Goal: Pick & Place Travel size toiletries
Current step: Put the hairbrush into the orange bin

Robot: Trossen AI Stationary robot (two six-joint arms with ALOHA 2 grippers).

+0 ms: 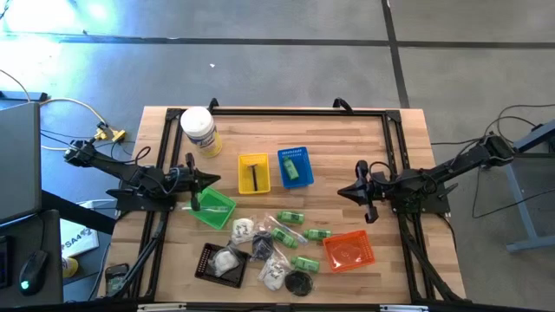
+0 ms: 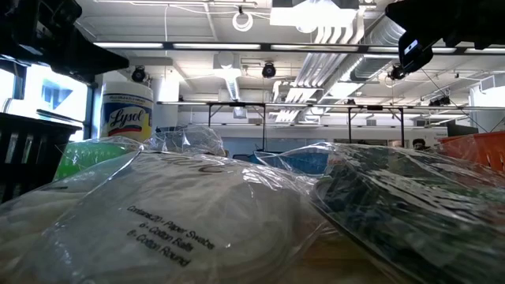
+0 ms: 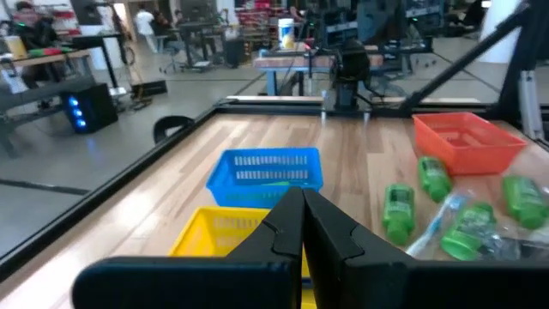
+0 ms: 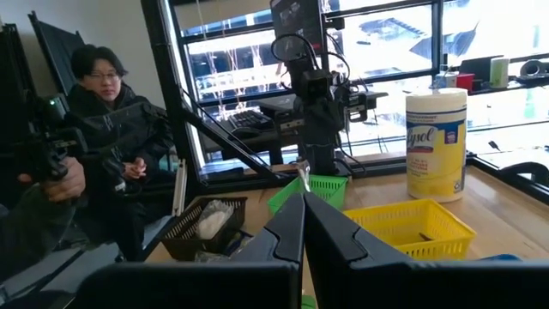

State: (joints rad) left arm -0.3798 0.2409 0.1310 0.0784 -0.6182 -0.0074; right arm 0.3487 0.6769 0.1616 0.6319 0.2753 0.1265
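Note:
The travel size toiletries lie loose near the table's front: green bottles [image 1: 290, 217] [image 3: 399, 210], clear packets with white contents [image 1: 243, 230] [image 2: 173, 213] and a round black piece [image 1: 300, 283]. One green bottle lies in the blue basket [image 1: 295, 166], a black piece in the yellow basket [image 1: 253, 173], and a thin packet in the green basket [image 1: 212, 208]. My left gripper [image 1: 217, 180] [image 3: 302, 202] hovers shut and level over the table's left side, above the green basket. My right gripper [image 1: 340, 191] [image 4: 303, 206] hovers shut and level at the right, facing it. Neither holds anything.
A big white jar with a yellow label [image 1: 199, 132] stands at the far left corner. An orange basket [image 1: 349, 250] sits front right, and a black tray [image 1: 218, 260] holding a packet sits front left. A person [image 4: 103, 112] sits beyond the table's front edge.

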